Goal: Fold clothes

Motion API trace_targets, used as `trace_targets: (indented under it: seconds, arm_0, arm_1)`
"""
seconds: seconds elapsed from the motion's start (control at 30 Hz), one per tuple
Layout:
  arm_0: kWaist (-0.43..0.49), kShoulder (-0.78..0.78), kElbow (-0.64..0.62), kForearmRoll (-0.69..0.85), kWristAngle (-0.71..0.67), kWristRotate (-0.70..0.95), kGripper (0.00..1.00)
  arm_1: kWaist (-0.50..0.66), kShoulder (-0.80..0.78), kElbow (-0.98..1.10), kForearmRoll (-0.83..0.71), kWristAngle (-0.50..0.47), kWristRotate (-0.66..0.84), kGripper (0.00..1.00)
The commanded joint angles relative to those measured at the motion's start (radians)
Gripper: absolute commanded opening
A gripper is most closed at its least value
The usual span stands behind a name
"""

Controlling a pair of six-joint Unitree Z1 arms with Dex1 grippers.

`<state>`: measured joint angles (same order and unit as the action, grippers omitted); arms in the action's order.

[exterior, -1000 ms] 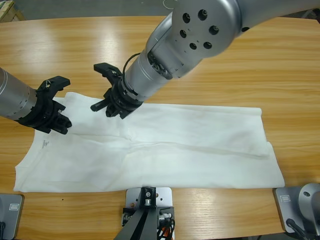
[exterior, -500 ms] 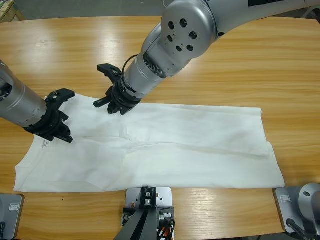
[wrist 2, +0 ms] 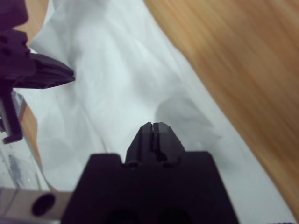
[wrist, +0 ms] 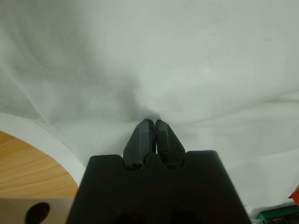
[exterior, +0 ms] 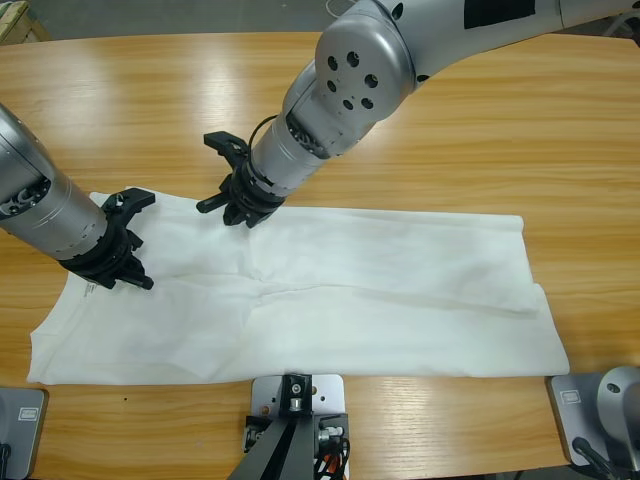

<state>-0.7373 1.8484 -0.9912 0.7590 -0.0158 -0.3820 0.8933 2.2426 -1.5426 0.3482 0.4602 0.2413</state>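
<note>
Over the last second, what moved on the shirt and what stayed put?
The left claw slid down onto the T-shirt near its collar end; the right claw shifted slightly right along the far edge. Each is now shut, holding no fabric. The shirt's spread on the table looks unchanged.

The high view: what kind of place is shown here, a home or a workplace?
Most likely a robotics lab or test bench, not a home. Two silver arms work over a long wooden table, the left gripper and right gripper both over one white T-shirt, and nothing household is in view.
</note>
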Motion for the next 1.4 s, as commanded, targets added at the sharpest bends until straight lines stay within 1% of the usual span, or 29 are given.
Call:
trace_targets:
  seconds: [0.03,0.13,0.3,0.47,0.6,0.77,0.83,0.9,1.0,1.1,1.17,1.33,1.4]
  arm_0:
    - [-0.01,0.048,0.026,-0.01,-0.013,-0.014,0.0]
    - [-0.01,0.048,0.026,-0.01,-0.013,-0.014,0.0]
    - [-0.01,0.042,0.028,-0.015,-0.016,-0.009,0.0]
    - [-0.013,0.036,0.042,-0.038,-0.065,0.022,0.0]
    - [-0.013,-0.011,0.04,-0.034,-0.058,0.023,0.0]
    - [-0.011,-0.09,0.021,-0.019,-0.028,0.021,0.0]
    - [-0.011,-0.153,-0.005,-0.003,-0.021,0.018,0.0]
    - [-0.013,-0.213,-0.036,0.028,-0.026,0.017,0.0]
    - [-0.055,-0.259,-0.019,0.05,-0.03,-0.008,0.0]
    - [-0.108,-0.256,0.023,0.037,-0.027,-0.082,0.0]
    - [-0.117,-0.245,0.055,0.004,-0.027,-0.128,0.0]
    - [-0.136,-0.222,0.134,-0.06,-0.034,-0.186,0.0]
    - [-0.166,-0.212,0.162,-0.083,-0.044,-0.199,0.0]
  arm_1:
    - [-0.031,0.091,0.002,0.014,-0.037,-0.008,0.0]
    - [-0.031,0.101,0.007,0.019,-0.041,-0.008,0.0]
    - [-0.037,0.111,0.006,0.045,-0.087,-0.008,0.0]
    - [-0.064,0.087,0.007,0.067,-0.127,-0.009,0.0]
    - [-0.086,-0.036,0.001,0.075,-0.126,-0.019,0.0]
    - [-0.068,-0.202,0.031,0.109,-0.119,-0.019,0.0]
    - [-0.054,-0.25,0.079,0.115,-0.104,-0.017,0.0]
    - [-0.041,-0.289,0.14,0.115,-0.063,-0.007,0.0]
    - [0.002,-0.302,0.238,0.082,-0.006,-0.005,0.0]
    - [0.037,-0.275,0.329,-0.019,0.017,0.02,0.0]
    - [0.049,-0.248,0.351,-0.076,0.04,0.032,0.0]
    - [0.057,-0.197,0.349,-0.116,0.066,0.036,0.0]
    - [0.064,-0.188,0.351,-0.117,0.075,0.036,0.0]
